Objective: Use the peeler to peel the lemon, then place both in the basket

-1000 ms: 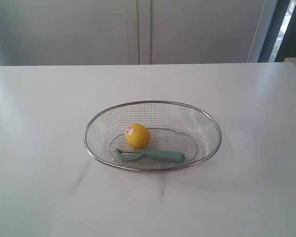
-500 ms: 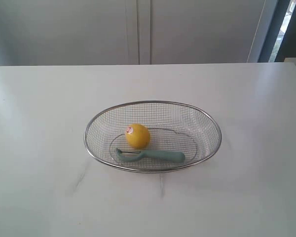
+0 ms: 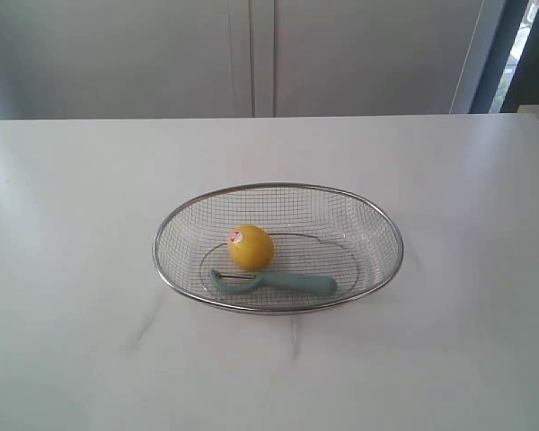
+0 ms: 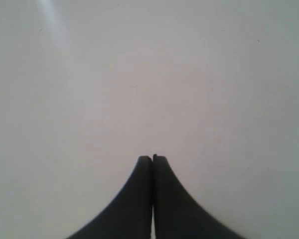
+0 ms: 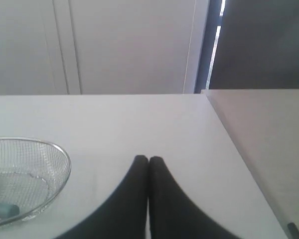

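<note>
Finds left gripper pressed together, jaws tip to tip, gripping nothing, over bare white table. Finds right gripper likewise pressed together and gripping nothing, above the table near one of its edges, well apart from basket. Locates basket near table centre in exterior view, upright, long axis running left to right. Locates lemon inside basket, left of its middle, resting on the mesh floor, sticker turned up and to the left. Notes skin yellow all over on the visible side. Locates peeler inside basket too, lying flat along the near wall, blade head to the left, handle to the right. Places blade head just in front of lemon, touching or nearly so; cannot tell which. Notes pale cabinet doors behind table
</note>
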